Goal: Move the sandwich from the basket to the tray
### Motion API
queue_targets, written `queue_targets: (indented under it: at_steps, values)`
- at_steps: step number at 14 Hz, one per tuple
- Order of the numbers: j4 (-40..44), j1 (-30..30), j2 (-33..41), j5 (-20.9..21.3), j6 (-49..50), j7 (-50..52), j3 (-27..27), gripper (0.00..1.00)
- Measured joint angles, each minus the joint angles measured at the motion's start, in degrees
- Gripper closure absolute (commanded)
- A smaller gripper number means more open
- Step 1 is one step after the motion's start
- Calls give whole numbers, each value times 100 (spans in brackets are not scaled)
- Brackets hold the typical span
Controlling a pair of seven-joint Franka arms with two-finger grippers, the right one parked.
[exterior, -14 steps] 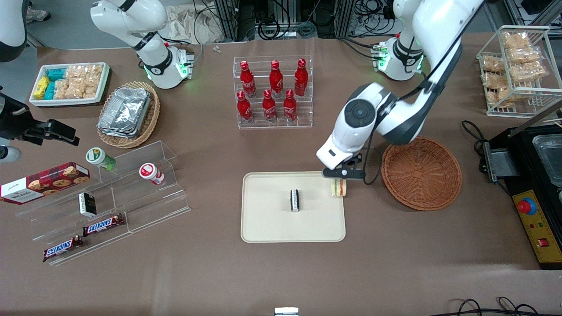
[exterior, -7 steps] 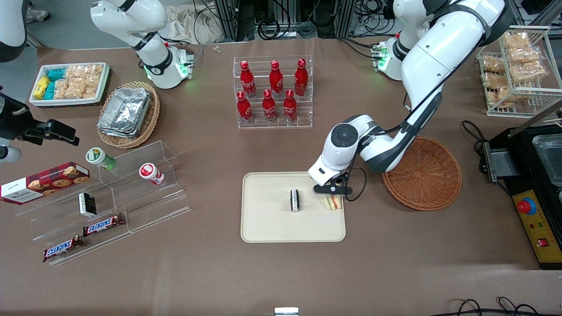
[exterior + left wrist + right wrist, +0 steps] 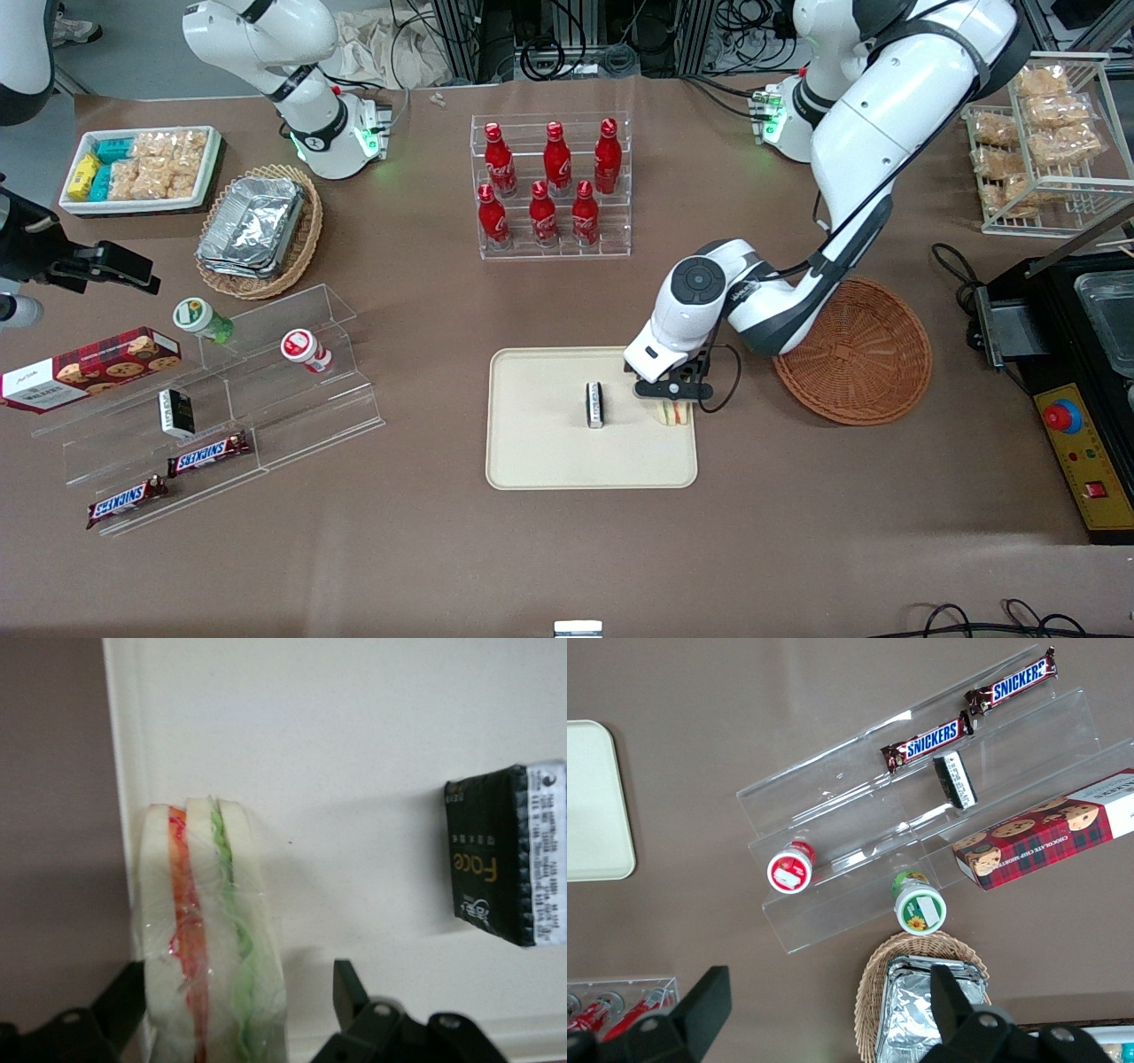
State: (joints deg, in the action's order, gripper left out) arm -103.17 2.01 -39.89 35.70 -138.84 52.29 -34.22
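Observation:
The sandwich (image 3: 673, 414) lies on the cream tray (image 3: 549, 452), close to the tray's edge toward the working arm's end. In the left wrist view the sandwich (image 3: 208, 930) shows white bread with red and green layers under clear wrap, resting on the tray (image 3: 354, 744). My left gripper (image 3: 671, 396) hangs just over it, open. In the left wrist view the gripper (image 3: 235, 997) straddles the sandwich, one finger (image 3: 350, 988) standing apart from it with a gap. The reddish-brown basket (image 3: 850, 350) is empty, beside the tray toward the working arm's end.
A small black packet (image 3: 595, 405) stands mid-tray beside the sandwich. A rack of red bottles (image 3: 551, 186) is farther from the camera. A clear stepped shelf (image 3: 221, 390) with snacks and a tan basket of foil containers (image 3: 259, 230) lie toward the parked arm's end.
The gripper carried the sandwich from above the tray's edge onto the tray and came down. The sandwich now rests on the tray surface.

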Motion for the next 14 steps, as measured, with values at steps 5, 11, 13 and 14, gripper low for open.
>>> queue_targets:
  at_steps: [5, 11, 13, 14]
  values:
    - [113, -279, 1480, -953, 1832, -461, -490, 0]
    - [452, -315, 4347, -3612, 4726, -3561, 1455, 0]
    - [431, -312, 4866, -3685, 5073, -4231, 2400, 0]
    - [402, -320, 4975, -3711, 5154, -4556, 2792, 0]
